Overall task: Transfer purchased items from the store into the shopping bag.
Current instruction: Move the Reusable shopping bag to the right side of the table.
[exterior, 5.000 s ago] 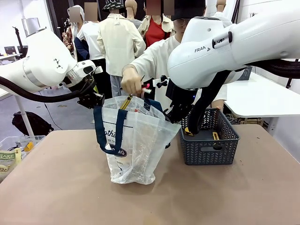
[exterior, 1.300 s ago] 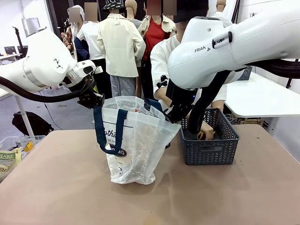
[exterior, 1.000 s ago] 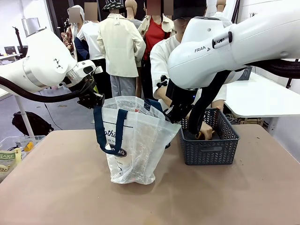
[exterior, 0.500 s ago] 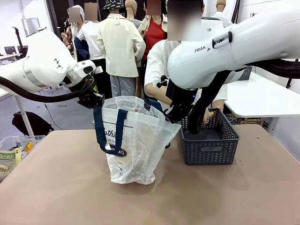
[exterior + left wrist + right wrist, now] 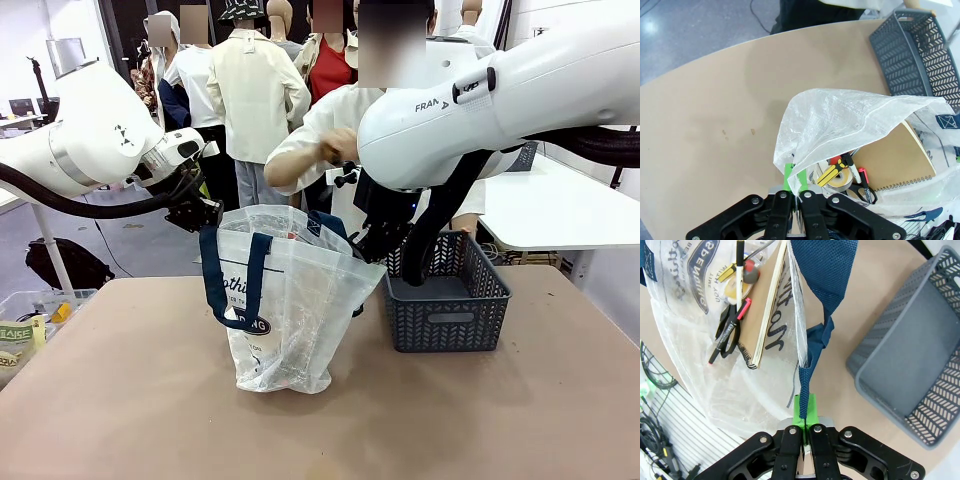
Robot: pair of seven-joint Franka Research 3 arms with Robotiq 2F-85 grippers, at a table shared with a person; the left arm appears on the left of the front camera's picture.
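The shopping bag (image 5: 290, 300) stands open mid-table, translucent white with navy straps. My left gripper (image 5: 207, 215) is shut on its far-left rim; in the left wrist view the green pads (image 5: 789, 176) pinch the crinkly plastic (image 5: 840, 120). My right gripper (image 5: 366, 242) is shut on the right rim, its pads (image 5: 804, 412) clamping the navy strap (image 5: 815, 300). Inside lie a brown spiral notebook (image 5: 895, 160), a yellow-black cutter (image 5: 832, 172), tape, scissors (image 5: 727, 325) and markers. The person's hand (image 5: 335, 148) hovers above the bag's mouth, closed around something small I cannot make out.
A dark grey lattice basket (image 5: 445, 300) stands right of the bag, with nothing in it in the right wrist view (image 5: 910, 365). A clear bin with packets (image 5: 25, 330) sits at the table's left edge. The bare tabletop (image 5: 320, 430) stretches in front of the bag.
The person's hand came out of the basket and rose left to above the bag. Both grippers and the bag have stayed put.
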